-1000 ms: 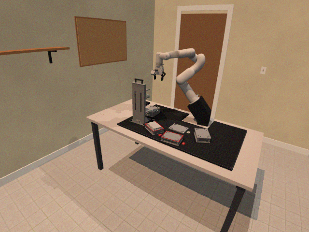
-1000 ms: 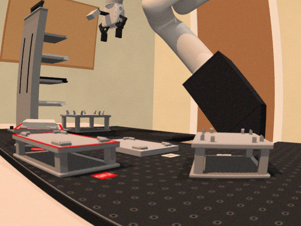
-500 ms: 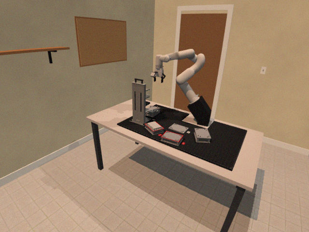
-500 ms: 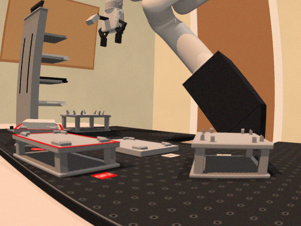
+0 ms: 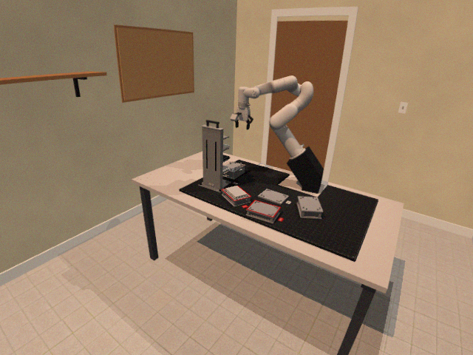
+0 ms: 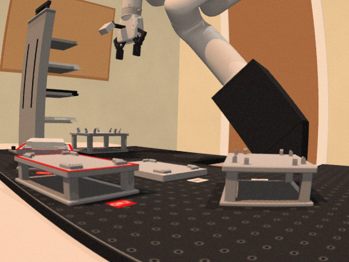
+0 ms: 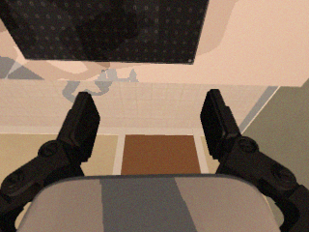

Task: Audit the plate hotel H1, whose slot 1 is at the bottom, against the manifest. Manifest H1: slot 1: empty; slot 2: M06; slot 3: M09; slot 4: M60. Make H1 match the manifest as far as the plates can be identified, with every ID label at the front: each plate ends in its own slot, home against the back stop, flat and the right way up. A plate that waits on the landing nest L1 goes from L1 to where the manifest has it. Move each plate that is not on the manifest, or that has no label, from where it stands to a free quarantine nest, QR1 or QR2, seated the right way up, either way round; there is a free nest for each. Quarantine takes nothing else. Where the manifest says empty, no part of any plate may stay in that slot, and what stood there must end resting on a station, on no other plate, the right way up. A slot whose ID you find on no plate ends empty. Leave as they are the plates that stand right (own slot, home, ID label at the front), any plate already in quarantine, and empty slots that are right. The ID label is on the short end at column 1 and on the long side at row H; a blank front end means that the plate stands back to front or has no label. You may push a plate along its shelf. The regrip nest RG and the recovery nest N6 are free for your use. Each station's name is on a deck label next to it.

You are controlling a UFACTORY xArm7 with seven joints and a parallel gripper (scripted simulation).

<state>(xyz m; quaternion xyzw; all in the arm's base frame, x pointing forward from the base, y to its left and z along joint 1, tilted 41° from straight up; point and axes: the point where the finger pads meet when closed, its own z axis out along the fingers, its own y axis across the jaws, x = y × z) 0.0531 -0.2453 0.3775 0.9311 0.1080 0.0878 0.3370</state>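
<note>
The plate hotel H1 stands at the left end of the black deck; it also shows in the exterior view. A dark plate-like slab lies on its second shelf from the bottom. The other three shelves look bare and light grey. No label is readable. My gripper is open and empty. It hangs high in the air, right of the hotel's top shelves and apart from them. In the wrist view the fingers stand wide with nothing between them. A white plate sits on the far red-edged quarantine nest.
The near red-edged quarantine nest is bare, with a red deck label in front. A low flat nest, a raised nest with pins and a pinned nest by the hotel are bare. The arm's black base stands behind.
</note>
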